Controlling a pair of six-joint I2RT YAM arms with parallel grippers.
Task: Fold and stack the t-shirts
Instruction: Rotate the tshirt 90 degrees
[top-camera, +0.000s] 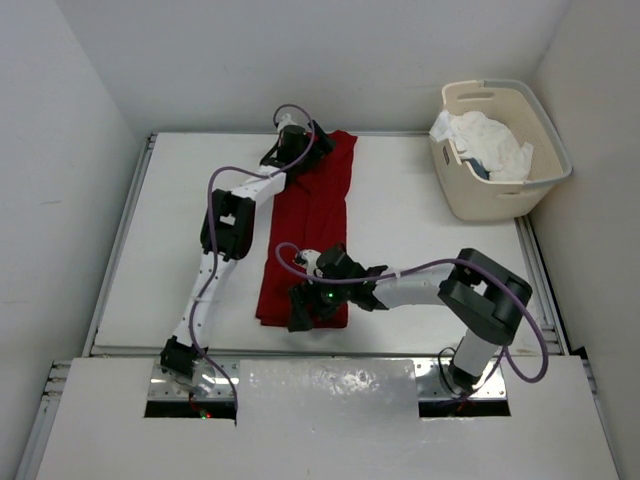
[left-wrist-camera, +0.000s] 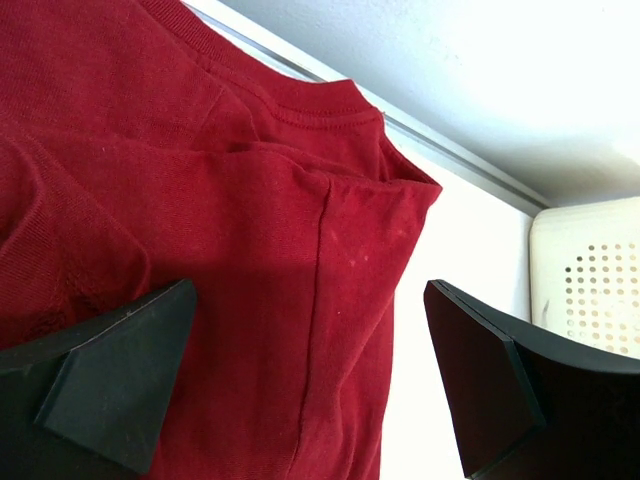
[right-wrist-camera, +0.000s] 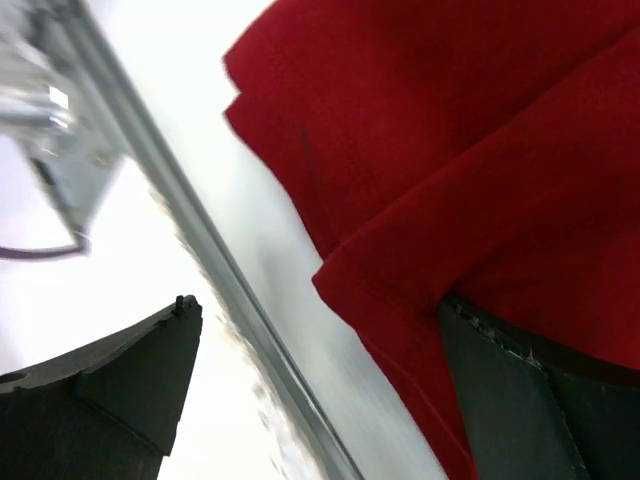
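Table, 2 arms over red t-shirt, jaws wide, likely touching

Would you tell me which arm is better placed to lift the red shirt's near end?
Likely right: the right gripper, open, is at the near end of the shirt; the left gripper is by the far collar.

A: Counts at that frame?
B: There were three shirts. One red t-shirt left of the laundry basket; one white t-shirt and one dark teal t-shirt inside it. The teal barely showed.
A: Hardware?
B: One basket, one table. Two grippers, left gripper and right gripper, both left of the basket.
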